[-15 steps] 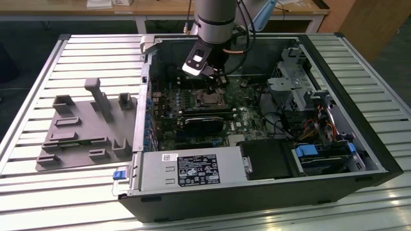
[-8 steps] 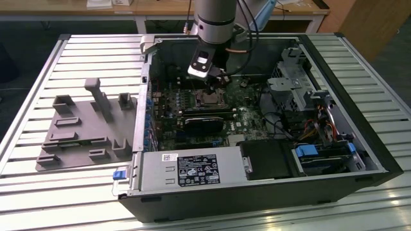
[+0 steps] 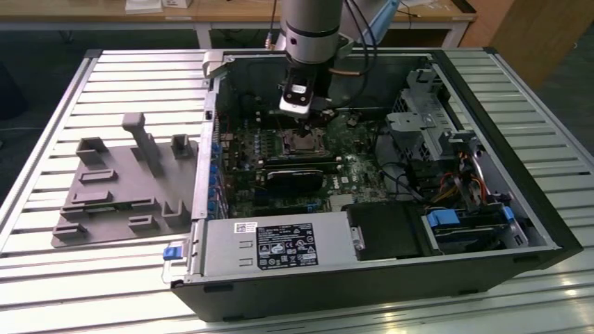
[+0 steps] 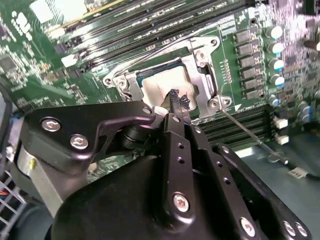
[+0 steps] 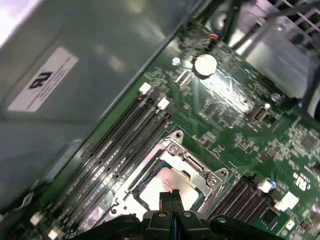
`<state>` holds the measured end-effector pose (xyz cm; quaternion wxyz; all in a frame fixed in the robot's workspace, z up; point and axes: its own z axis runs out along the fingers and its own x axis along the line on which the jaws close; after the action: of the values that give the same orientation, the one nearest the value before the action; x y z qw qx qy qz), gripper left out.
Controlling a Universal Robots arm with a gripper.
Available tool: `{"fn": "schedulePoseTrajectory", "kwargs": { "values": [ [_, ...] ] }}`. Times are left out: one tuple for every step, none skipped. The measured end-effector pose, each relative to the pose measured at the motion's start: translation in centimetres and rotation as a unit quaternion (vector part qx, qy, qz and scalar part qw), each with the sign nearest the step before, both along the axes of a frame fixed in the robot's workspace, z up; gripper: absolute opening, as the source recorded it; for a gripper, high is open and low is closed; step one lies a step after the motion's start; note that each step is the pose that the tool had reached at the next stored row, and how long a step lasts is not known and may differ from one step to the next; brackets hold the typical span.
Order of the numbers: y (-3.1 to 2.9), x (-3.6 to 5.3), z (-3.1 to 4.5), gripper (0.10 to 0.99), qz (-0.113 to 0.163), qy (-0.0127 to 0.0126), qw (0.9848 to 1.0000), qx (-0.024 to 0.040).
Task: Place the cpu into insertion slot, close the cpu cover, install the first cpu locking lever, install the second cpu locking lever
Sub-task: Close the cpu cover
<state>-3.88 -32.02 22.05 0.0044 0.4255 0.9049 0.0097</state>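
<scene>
The gripper (image 5: 170, 196) is reaching down into the open computer case (image 3: 543, 229), its two black fingers (image 4: 176, 102) pressed together with only a seam between them and nothing gripped. In both wrist views their tips are meeting the pale metal face of the cpu (image 4: 161, 86). The cpu is lying flat, face up, inside the insertion slot (image 3: 302, 142) on the green board (image 5: 235, 120). Being square, it is showing no long axis. The cpu cover (image 4: 204, 70) is lying down around it, framing that face. A thin wire lever (image 4: 250, 136) is running from one cover corner slantwise across the black memory slots (image 4: 240, 125). It is not latched. The gripper body is hiding the near edge of the cpu. A white label (image 5: 44, 79) is sitting on the grey case wall and a dark one (image 3: 286, 245) on the power supply, their print too blurred to make out.
</scene>
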Motion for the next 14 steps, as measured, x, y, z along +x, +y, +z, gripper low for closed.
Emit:
{"fn": "schedulePoseTrajectory", "kwargs": {
  "values": [
    [0.0, 0.0, 0.0, 0.106, 0.009, 0.0, 1.0, 0.0],
    [0.0, 0.0, -0.01, 0.106, 0.018, 0.0, 0.9998, 0.0],
    [0.0, 0.0, -0.02, 0.106, 0.027, 0.0, 0.9996, 0.0],
    [0.0, 0.0, -0.02, 0.106, 0.036, 0.0, 0.9993, 0.0],
    [0.0, 0.0, -0.03, 0.106, 0.045, 0.0, 0.999, 0.0],
    [0.0, 0.0, -0.04, 0.106, 0.054, 0.0, 0.9985, 0.0],
    [0.0, 0.0, -0.04, 0.106, 0.063, 0.0, 0.998, 0.0],
    [0.0, 0.0, -0.05, 0.106, 0.072, 0.0, 0.9974, 0.0],
    [0.0, 0.0, -0.05, 0.106, 0.082, 0.0, 0.9966, 0.0],
    [0.0, 0.0, -0.06, 0.106, 0.091, 0.0, 0.9959, 0.0],
    [0.0, 0.0, -0.07, 0.106, 0.1, 0.0, 0.995, 0.0],
    [0.0, 0.0, -0.08, 0.106, 0.109, 0.0, 0.9941, 0.0],
    [0.0, 0.0, -0.09, 0.106, 0.118, 0.0, 0.993, 0.0],
    [0.0, 0.0, -0.09, 0.106, 0.127, 0.0, 0.9919, 0.0]
  ]
}}
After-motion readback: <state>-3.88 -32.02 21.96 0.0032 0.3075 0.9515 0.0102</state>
